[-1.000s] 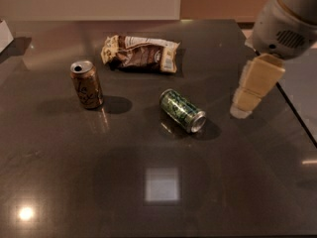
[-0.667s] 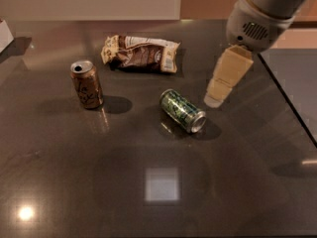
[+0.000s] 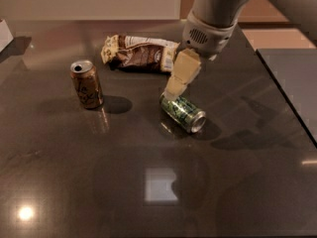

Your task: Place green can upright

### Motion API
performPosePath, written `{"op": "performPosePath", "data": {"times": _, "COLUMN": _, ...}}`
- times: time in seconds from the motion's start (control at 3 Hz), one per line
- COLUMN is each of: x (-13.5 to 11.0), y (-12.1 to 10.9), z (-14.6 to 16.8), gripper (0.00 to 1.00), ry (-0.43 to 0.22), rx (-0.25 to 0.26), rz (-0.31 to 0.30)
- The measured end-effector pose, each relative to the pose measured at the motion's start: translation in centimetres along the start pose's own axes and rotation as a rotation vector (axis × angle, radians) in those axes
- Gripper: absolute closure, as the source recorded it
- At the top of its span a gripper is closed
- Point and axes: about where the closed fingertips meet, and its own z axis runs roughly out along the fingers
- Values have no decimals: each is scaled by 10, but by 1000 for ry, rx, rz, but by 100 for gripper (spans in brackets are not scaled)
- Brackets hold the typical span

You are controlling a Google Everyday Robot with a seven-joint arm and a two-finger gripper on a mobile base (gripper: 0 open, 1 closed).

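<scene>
The small green patterned aluminium can [image 3: 183,113] lies on its side mid-table on the dark glossy table [image 3: 99,182]. The cream two-finger gripper [image 3: 173,90] hangs at the can's far-left end, seemingly touching it; the fingers are open. The grey arm [image 3: 210,19] slants down from the far right. Best to grasp across the can's body, then tip it onto one silver end.

A dark, glossy table [image 3: 237,172] carries the green can [image 3: 184,114] on its side at the tip of the gripper [image 3: 173,91], a crumpled snack packet [image 3: 138,57] just behind it, and a brown can [image 3: 87,84] (upright, top opened) well apart.
</scene>
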Motion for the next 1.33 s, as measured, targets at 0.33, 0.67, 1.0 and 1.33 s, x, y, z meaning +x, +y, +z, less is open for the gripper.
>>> {"op": "performPosePath", "data": {"times": 0.33, "x": -19, "y": 7, "z": 25, "gripper": 0, "ry": 39, "rx": -17, "rz": 74}}
{"op": "performPosePath", "data": {"times": 0.67, "x": -25, "y": 16, "z": 45, "gripper": 0, "ry": 76, "rx": -9, "rz": 143}}
{"op": "performPosePath", "data": {"times": 1.0, "x": -18, "y": 19, "z": 66, "gripper": 0, "ry": 118, "rx": 11, "rz": 227}}
{"op": "performPosePath", "data": {"times": 1.33, "x": -7, "y": 19, "z": 79, "gripper": 0, "ry": 150, "rx": 25, "rz": 285}}
